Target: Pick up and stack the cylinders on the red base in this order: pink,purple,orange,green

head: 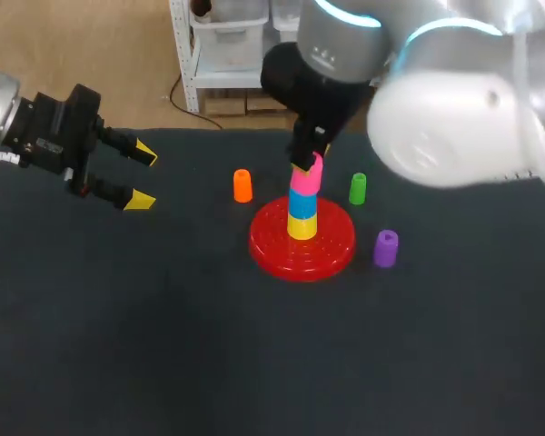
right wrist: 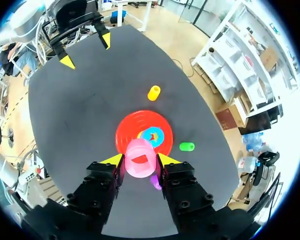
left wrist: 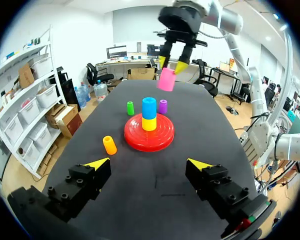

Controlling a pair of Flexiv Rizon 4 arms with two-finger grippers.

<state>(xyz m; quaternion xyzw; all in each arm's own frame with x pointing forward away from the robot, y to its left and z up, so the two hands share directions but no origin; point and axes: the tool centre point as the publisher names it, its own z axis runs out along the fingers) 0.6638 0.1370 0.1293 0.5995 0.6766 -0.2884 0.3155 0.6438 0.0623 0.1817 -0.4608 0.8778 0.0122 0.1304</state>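
A red base (head: 271, 251) (left wrist: 138, 143) (right wrist: 129, 126) sits mid-table with a yellow cylinder (head: 301, 227) (left wrist: 149, 124) on it and a blue one (head: 302, 203) (left wrist: 149, 107) (right wrist: 153, 135) on top. My right gripper (head: 309, 162) (left wrist: 172, 65) (right wrist: 141, 160) is shut on a pink cylinder (head: 307, 175) (left wrist: 166, 79) (right wrist: 139, 161), held slightly tilted in the air above the stack and not touching it. Orange (head: 242, 185) (left wrist: 109, 145) (right wrist: 154, 92), green (head: 358, 188) (left wrist: 130, 108) (right wrist: 186, 146) and purple (head: 385, 248) (left wrist: 163, 106) (right wrist: 155, 183) cylinders lie around the base. My left gripper (head: 143, 176) (left wrist: 149, 163) (right wrist: 86, 50) hangs open and empty at the left.
The dark table top (head: 163, 345) stretches bare in front of the base and under the left gripper. My right arm's bulky white link (head: 454, 118) hangs over the table's back right.
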